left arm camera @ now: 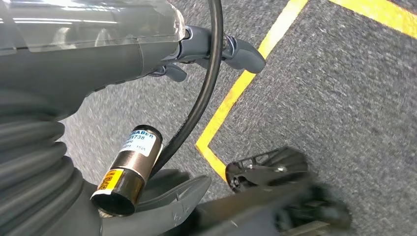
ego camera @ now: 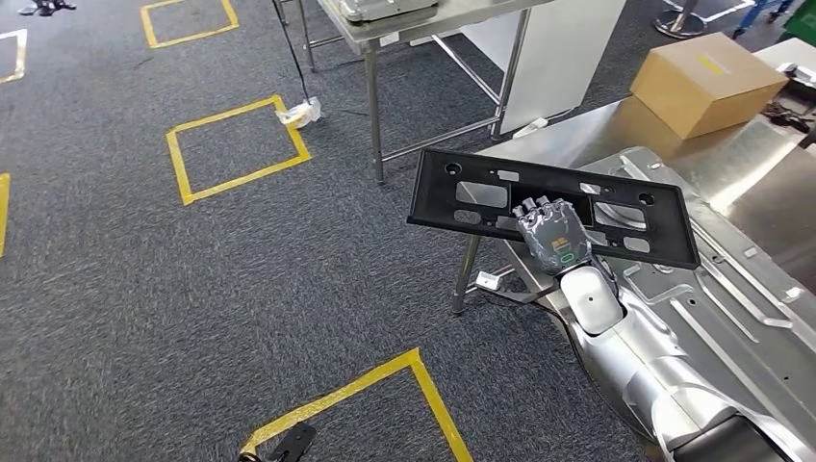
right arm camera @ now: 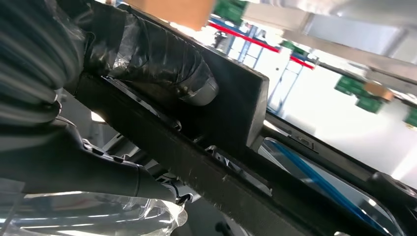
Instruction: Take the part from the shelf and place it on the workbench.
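Little can be read here. In the left wrist view we find a small metal cylinder [left arm camera: 129, 172] carrying a white label with a blue band across it; its letters are partly cut off and seem to read "HABER", with the digits "738" beneath, and the smaller print under that is too fine for us to make out. Lower on the same cylinder sits a yellow sticker with dark marks we cannot read. The back of the right hand [ego camera: 553, 234] bears a small green outlined mark, also illegible.
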